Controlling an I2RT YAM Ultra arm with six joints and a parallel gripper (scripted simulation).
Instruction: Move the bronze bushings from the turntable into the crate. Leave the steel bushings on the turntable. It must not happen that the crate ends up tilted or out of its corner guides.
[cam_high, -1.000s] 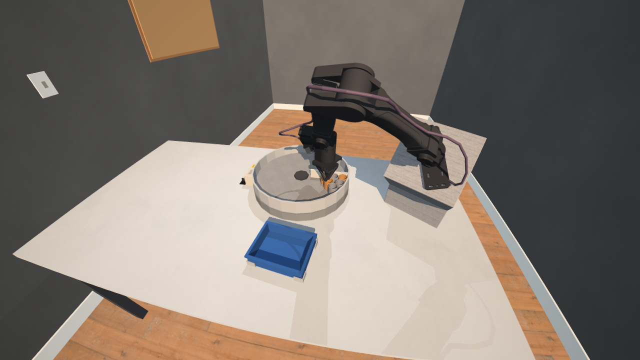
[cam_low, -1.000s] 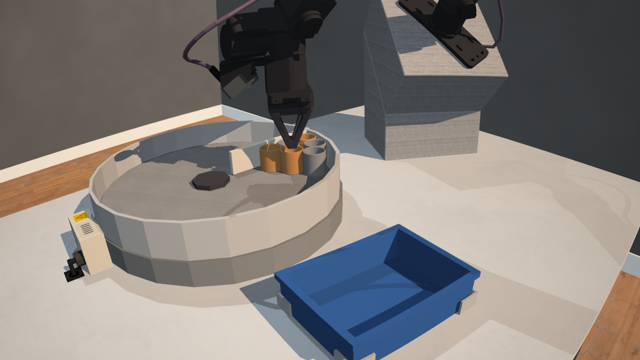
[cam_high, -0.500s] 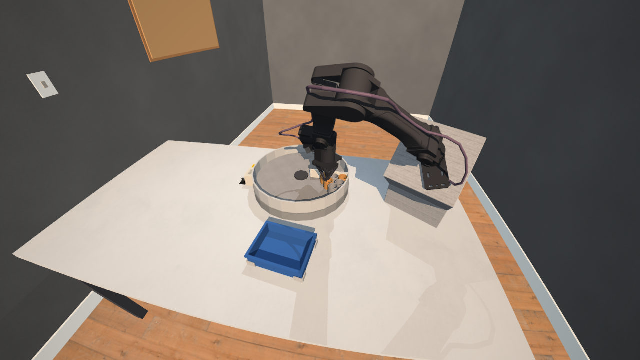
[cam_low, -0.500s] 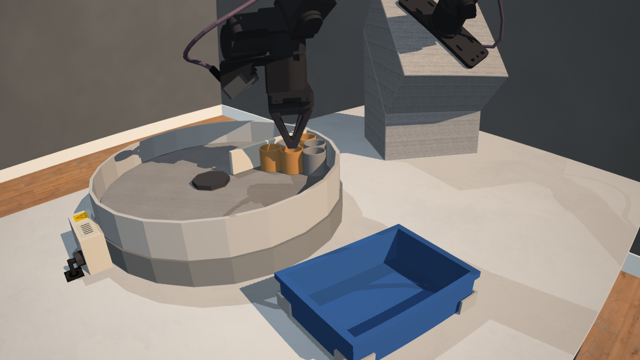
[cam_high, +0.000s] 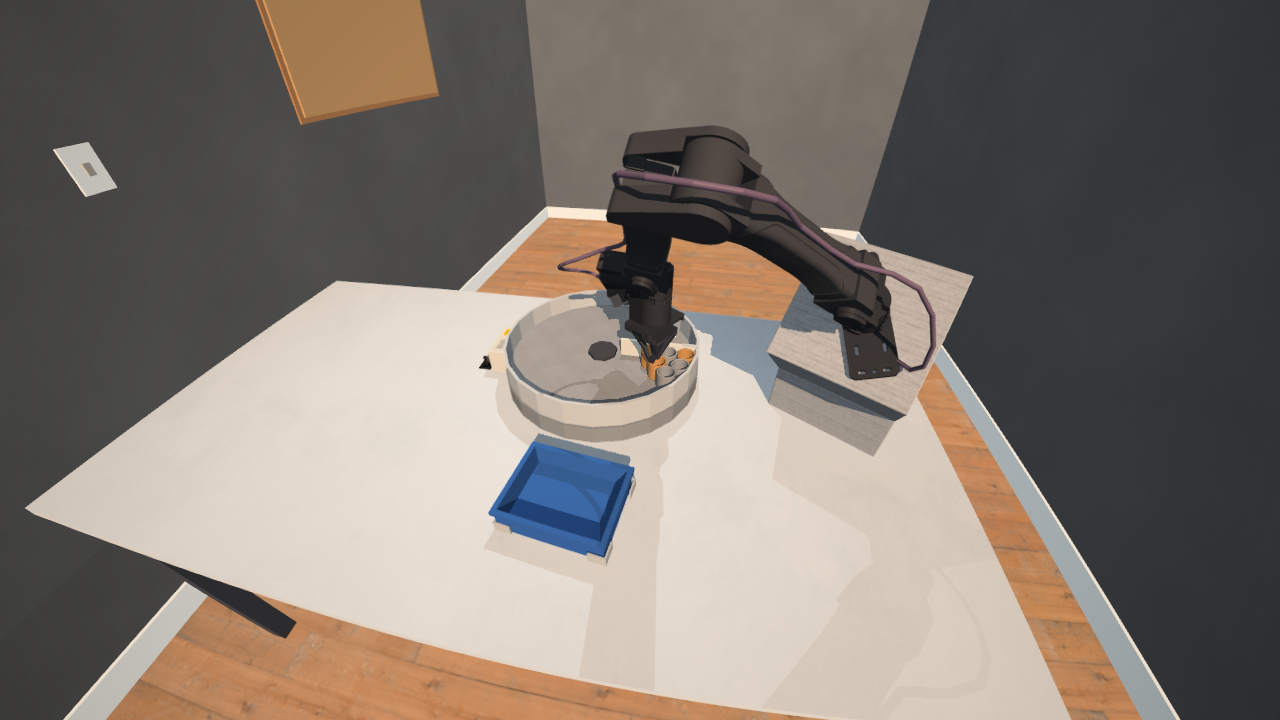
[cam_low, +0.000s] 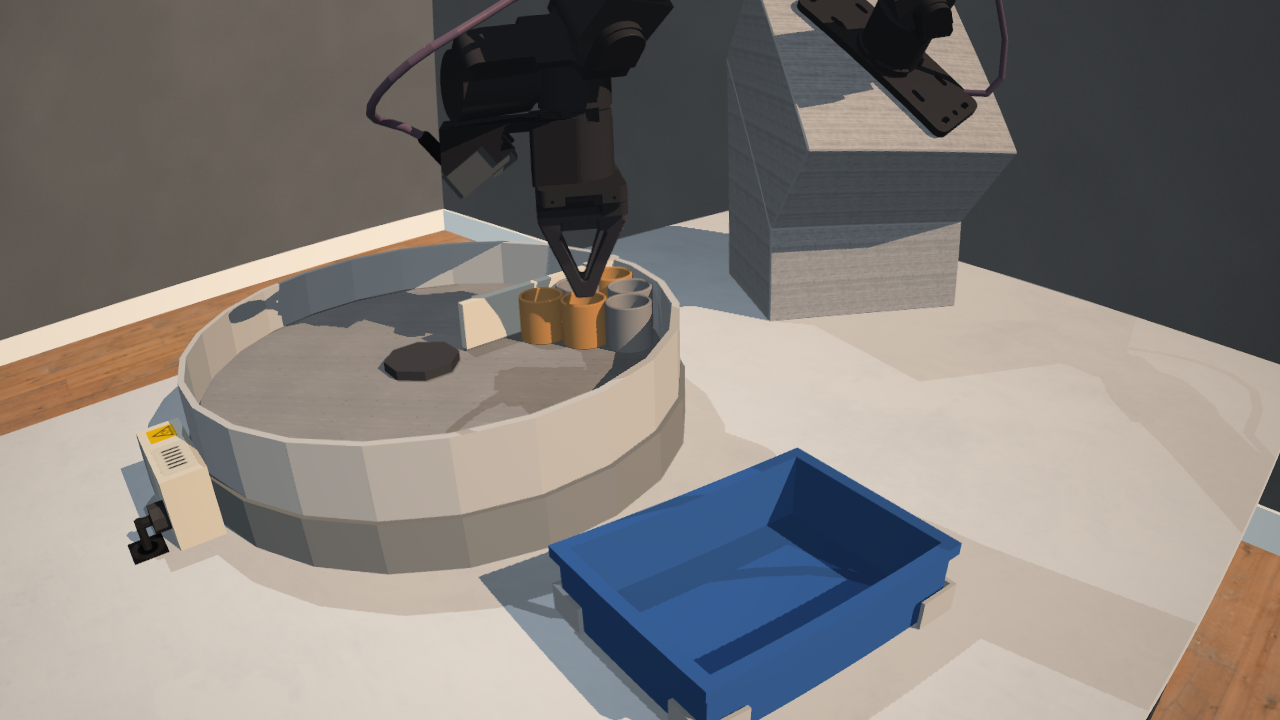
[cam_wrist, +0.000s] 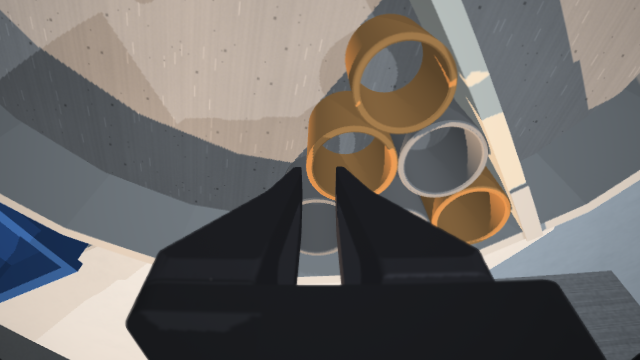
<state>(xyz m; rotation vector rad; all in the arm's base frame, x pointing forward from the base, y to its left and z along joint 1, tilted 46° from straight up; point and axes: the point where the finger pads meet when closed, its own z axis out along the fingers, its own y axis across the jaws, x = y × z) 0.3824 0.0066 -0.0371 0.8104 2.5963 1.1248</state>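
The black two-finger gripper (cam_high: 656, 355) (cam_low: 583, 291) (cam_wrist: 318, 180) stood narrowly open, grasping nothing, its tips over the opening of the middle bronze cylindrical bushing (cam_high: 656, 367) (cam_low: 583, 325) (cam_wrist: 327, 115). That bushing sat upright on the round grey turntable (cam_high: 590, 417) (cam_low: 384, 483) (cam_wrist: 200, 65), its long axis vertical, directly below the lone arm's fingers. The exterior view showed the blue rectangular crate (cam_high: 554, 540) (cam_low: 832, 626) (cam_wrist: 35, 243) without bushings; the wrist view revealed a grey steel bushing (cam_wrist: 319, 227) seen through the finger gap, a likely snag.
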